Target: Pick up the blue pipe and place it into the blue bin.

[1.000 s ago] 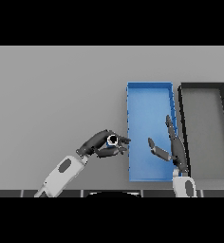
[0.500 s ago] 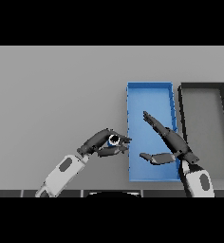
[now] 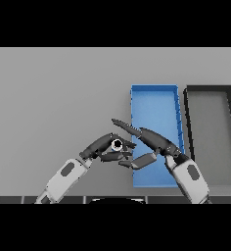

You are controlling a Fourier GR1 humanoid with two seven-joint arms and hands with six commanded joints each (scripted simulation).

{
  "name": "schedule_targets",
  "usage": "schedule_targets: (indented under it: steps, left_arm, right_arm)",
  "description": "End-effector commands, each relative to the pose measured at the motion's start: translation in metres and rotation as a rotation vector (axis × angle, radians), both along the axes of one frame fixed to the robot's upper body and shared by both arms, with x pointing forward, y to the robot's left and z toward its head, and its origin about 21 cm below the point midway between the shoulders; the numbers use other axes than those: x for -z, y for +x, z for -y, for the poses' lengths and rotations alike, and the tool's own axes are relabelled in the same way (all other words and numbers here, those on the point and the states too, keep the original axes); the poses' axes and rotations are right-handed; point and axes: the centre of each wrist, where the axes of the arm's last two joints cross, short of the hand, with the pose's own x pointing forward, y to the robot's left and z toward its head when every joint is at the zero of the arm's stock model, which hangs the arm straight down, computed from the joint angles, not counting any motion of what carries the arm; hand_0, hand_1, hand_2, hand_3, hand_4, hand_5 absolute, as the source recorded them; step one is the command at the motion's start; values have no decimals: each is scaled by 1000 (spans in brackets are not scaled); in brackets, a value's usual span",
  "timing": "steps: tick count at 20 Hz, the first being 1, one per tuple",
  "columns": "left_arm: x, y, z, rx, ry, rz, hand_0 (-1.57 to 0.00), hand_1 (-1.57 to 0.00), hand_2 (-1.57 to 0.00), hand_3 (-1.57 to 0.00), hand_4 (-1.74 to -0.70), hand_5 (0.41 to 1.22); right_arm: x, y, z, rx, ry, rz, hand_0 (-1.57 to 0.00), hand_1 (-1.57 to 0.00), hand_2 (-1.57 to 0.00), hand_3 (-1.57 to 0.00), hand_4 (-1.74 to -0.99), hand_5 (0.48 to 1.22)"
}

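Now, pipe: blue pipe (image 3: 117, 144) end-on, gripped in curled left hand (image 3: 103, 148).
Bin: blue bin (image 3: 154, 112) just right.
Right hand (image 3: 154, 141): fingers straight, touching nearer.

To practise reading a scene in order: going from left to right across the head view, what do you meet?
Left hand, fingers curled round the blue pipe → right hand, fingers straight → blue bin → black bin.

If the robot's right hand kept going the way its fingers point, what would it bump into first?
Probably the left hand holding the pipe. The right hand points left toward it, fingertips just above; depth is unclear, so it might pass over.
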Motion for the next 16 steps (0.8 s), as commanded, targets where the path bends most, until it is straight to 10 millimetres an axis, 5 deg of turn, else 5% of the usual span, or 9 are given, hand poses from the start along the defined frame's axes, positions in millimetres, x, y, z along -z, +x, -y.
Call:
schedule_targets:
  steps: [1, 8, 10, 11, 12, 13, 15, 16]
  left_arm:
    - [2, 1, -4, 1, -4, 1, -1571, -1571, -1571, -1525, -1741, 1221]
    - [4, -1, -5, 4, 19, -18, -1571, -1571, -1571, -1484, -1736, 1221]
    - [2, 2, -7, 12, 158, 12, -1182, -1078, -1063, -1030, -1682, 1221]
    - [-1, 1, -7, 25, 222, -6, -991, -878, -850, -824, -1552, 1221]
    - [-4, 1, -8, 9, 254, -13, -818, -706, -680, -659, -1480, 1221]
    - [-2, 2, -9, -2, 227, -10, -776, -706, -686, -583, -1533, 1221]
    - [0, 2, -7, -26, 185, -6, -1063, -1017, -969, -939, -1607, 1221]
    - [0, 2, -6, -18, 161, -17, -1164, -1128, -1051, -1065, -1634, 1221]
  right_arm:
    - [0, 1, -4, -24, 0, 2, 1, 1, 1, 1, -1230, 532]
    - [-7, 27, -43, -115, -36, -11, -53, -84, -102, -46, -1245, 506]
    - [-11, 28, -52, -157, -49, -9, -345, -375, -379, -296, -1335, 507]
    - [-11, 30, -59, -168, -57, -6, -527, -534, -531, -440, -1362, 508]
    - [-10, 31, -61, -189, -48, 3, -718, -699, -739, -635, -1430, 522]
    - [-10, 32, -64, -209, -32, -1, -888, -873, -905, -768, -1486, 550]
    - [-6, 33, -67, -255, 13, -36, -1134, -1124, -1145, -957, -1562, 666]
    - [-4, 34, -67, -265, 30, -53, -1221, -1214, -1230, -1080, -1526, 728]
